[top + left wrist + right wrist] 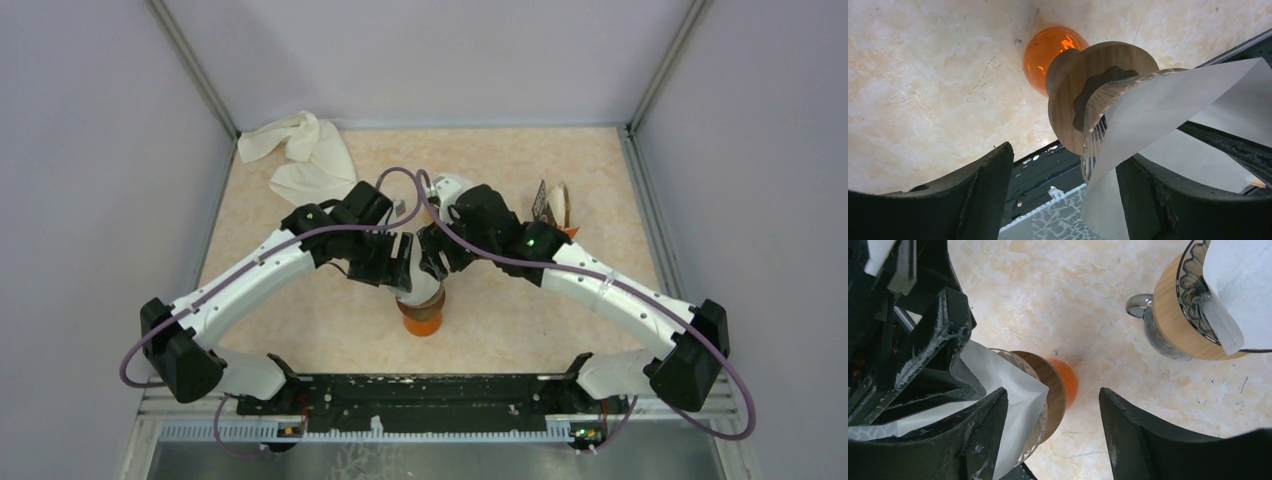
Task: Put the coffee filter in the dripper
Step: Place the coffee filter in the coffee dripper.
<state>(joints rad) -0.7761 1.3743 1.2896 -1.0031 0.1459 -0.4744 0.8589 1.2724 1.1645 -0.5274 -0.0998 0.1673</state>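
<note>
The dripper (424, 303) is a ribbed glass cone in a wooden collar on an orange base, standing mid-table. The white paper coffee filter (1168, 107) sits in the cone's mouth, its upper edge sticking out. My left gripper (400, 262) hangs over it, jaws wide open (1065, 160); the filter's edge lies against the right finger (1158, 200). My right gripper (436, 255) is open too (1053, 392); its left finger (980, 440) rests over the filter (1015, 390) at the cone's rim. The orange base (1068, 382) shows between its fingers.
A second glass dripper with a wooden collar and handle (1173, 315), holding white filters (1243, 285), stands behind the first. A crumpled white cloth (305, 155) lies at the back left. Grey walls enclose the table; a black rail (430, 395) runs along the near edge.
</note>
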